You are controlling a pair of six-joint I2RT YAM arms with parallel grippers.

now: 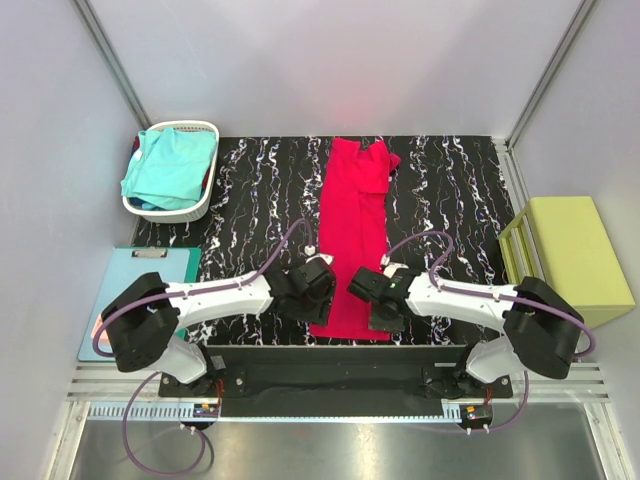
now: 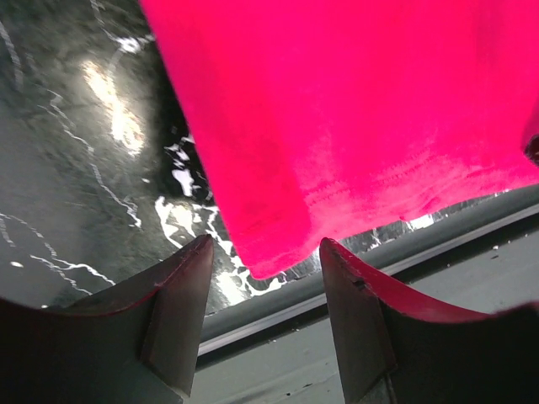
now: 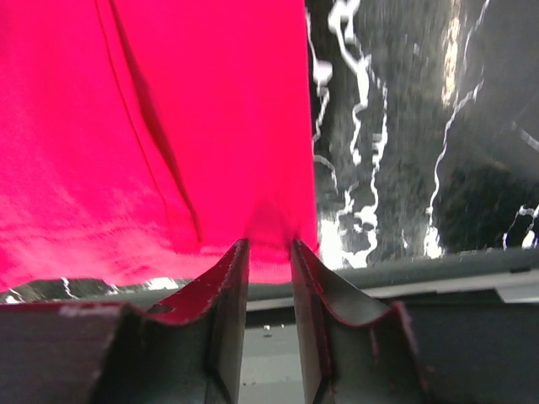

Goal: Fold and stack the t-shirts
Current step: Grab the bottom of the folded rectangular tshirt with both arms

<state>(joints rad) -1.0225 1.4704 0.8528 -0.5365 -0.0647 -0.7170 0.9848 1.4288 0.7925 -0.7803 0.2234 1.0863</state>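
Lab test cell, white enclosure walls (image 1: 330, 60), marbled tabletop (image 1: 250, 200)

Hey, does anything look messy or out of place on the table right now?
Yes. The red shirt lies in a long strip, but one sleeve flops out to the right at its far end. The turquoise shirt is bunched in the basket.

Bright light shines down from above. The dark table (image 2: 76, 210) has white shiny spots. The red shirt (image 2: 354, 126) glows so bright its folds look fuzzy.
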